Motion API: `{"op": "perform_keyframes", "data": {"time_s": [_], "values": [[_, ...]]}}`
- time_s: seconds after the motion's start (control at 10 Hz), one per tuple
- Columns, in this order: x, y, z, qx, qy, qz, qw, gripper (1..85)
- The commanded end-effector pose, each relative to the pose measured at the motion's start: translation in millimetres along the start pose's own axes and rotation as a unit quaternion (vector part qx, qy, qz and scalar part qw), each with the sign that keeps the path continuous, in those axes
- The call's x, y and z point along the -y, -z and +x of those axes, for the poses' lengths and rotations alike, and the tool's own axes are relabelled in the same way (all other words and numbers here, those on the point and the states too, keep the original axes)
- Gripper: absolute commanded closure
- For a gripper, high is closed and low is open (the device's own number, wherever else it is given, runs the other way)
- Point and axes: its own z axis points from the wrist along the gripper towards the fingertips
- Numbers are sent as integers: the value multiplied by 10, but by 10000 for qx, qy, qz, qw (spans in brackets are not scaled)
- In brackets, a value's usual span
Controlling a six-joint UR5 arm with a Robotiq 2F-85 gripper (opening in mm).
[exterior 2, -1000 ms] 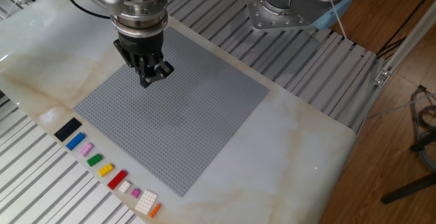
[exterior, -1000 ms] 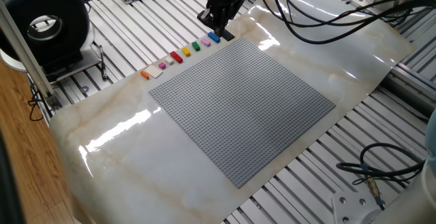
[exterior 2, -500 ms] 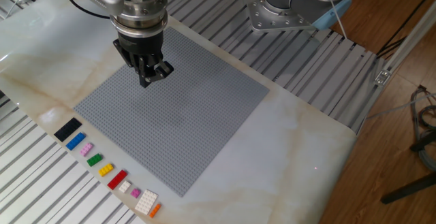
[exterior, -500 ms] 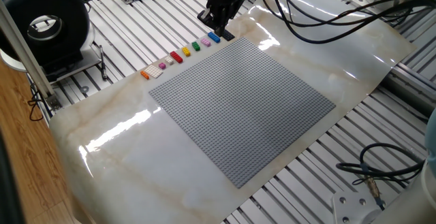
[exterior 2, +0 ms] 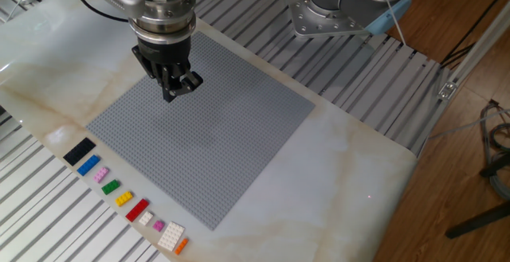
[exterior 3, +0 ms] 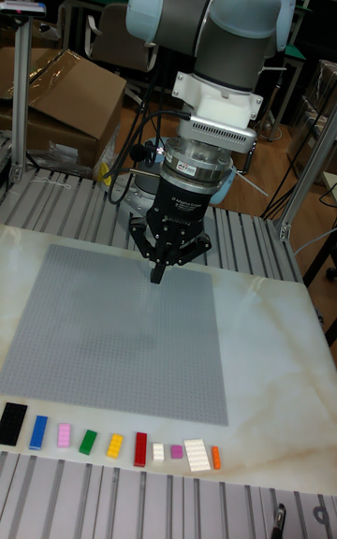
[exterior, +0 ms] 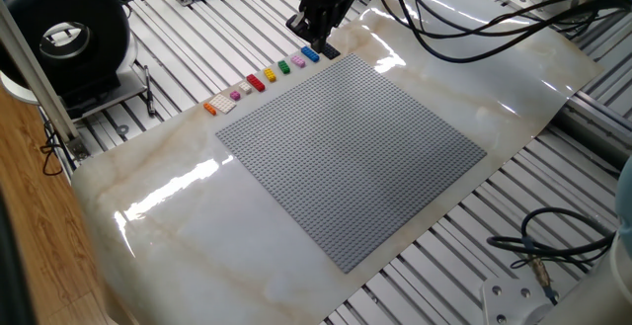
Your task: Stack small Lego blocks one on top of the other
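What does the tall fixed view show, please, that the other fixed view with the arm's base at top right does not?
Only the tall view shows the arm's grey and blue joints, a cardboard box behind the table, and the gripper head-on, fingers drawn together with nothing between them. Both views show the wooden floor and the arm's base. Both show the gripper hanging above the baseplate and the row of bricks along its edge, from black through blue, green, yellow and red to orange, none stacked.

bricks rowed beside baseplate, pincer above
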Motion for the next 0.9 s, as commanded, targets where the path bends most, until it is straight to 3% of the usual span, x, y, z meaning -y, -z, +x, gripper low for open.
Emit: {"op": "perform_keyframes", "data": {"time_s": [0.0,0.8], "values": [[-19,12,-8,11,-20,-51,10000,847],[-4,24,-8,-13,16,-6,10000,847]]}}
